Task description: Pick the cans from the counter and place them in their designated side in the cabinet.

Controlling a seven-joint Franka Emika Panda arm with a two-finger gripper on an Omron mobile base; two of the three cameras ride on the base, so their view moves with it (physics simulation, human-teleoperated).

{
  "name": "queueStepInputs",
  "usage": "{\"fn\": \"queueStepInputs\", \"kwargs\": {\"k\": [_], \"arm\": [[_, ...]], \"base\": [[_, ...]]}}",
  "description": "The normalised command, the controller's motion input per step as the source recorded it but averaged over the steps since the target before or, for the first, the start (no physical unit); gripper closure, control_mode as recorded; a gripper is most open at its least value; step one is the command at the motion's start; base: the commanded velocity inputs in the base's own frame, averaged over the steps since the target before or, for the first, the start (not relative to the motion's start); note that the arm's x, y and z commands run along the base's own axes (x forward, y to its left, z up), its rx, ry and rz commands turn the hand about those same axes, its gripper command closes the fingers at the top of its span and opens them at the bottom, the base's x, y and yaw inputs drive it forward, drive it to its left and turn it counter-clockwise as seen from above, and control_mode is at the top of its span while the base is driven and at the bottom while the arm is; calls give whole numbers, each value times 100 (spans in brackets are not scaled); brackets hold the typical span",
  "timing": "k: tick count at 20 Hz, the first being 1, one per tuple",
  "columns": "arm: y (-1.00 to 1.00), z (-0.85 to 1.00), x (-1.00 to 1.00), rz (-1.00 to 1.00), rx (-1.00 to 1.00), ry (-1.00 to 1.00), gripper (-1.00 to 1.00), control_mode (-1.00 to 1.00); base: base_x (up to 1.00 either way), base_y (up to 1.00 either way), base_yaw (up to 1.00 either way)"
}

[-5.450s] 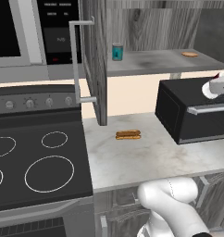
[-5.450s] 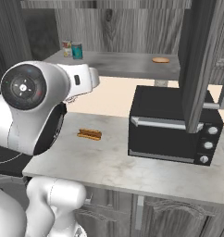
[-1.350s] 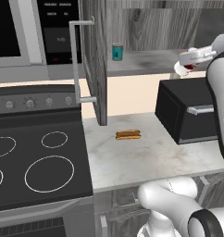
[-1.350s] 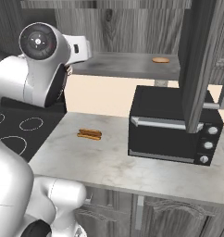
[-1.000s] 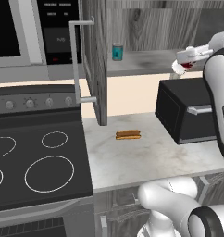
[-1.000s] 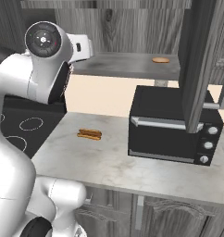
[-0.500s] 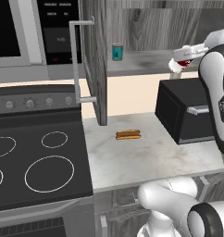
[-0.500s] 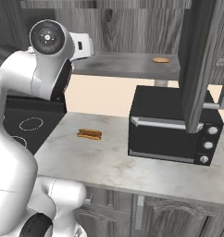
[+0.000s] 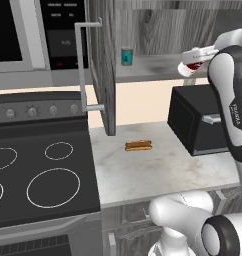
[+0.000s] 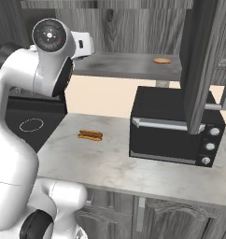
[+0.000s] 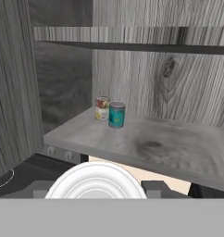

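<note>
My gripper (image 9: 191, 62) is raised in front of the open cabinet's shelf (image 9: 153, 70) and shut on a red can (image 9: 189, 67). In the hand view the held can's pale round end (image 11: 95, 181) sits between the two fingers (image 11: 154, 188) at my gripper (image 11: 97, 189). A teal can (image 9: 126, 56) stands upright at the shelf's left end. The hand view shows that teal can (image 11: 116, 115) with another can with a red and white label (image 11: 102, 108) close behind it on the shelf (image 11: 178, 148). The marbled counter (image 9: 158, 167) lies below.
The cabinet door (image 9: 104, 70) hangs open with its bar handle (image 9: 83, 65) toward the stove. A hot dog (image 9: 138, 145) lies on the counter. A black oven box (image 9: 193, 120) stands at the right, the stovetop (image 9: 38, 175) at the left. A flat brown item (image 10: 162, 60) rests on the shelf's right.
My gripper, still holding the red can, has drifted slightly left along the front of the shelf. The teal can and hot dog have stayed put.
</note>
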Motion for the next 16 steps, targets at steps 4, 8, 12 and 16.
{"fn": "queueStepInputs", "kwargs": {"k": [4, 8, 12, 16], "arm": [[3, -1, 16, 0, 0, 0, 100, -100], [0, 0, 15, 0, 0, 0, 100, -100], [0, 0, 17, 0, 0, 0, 100, -100], [0, 0, 16, 0, 0, 2, 100, -100]], "base": [[0, 0, 0], [0, 0, 0], [0, 0, 0], [0, 0, 0]]}}
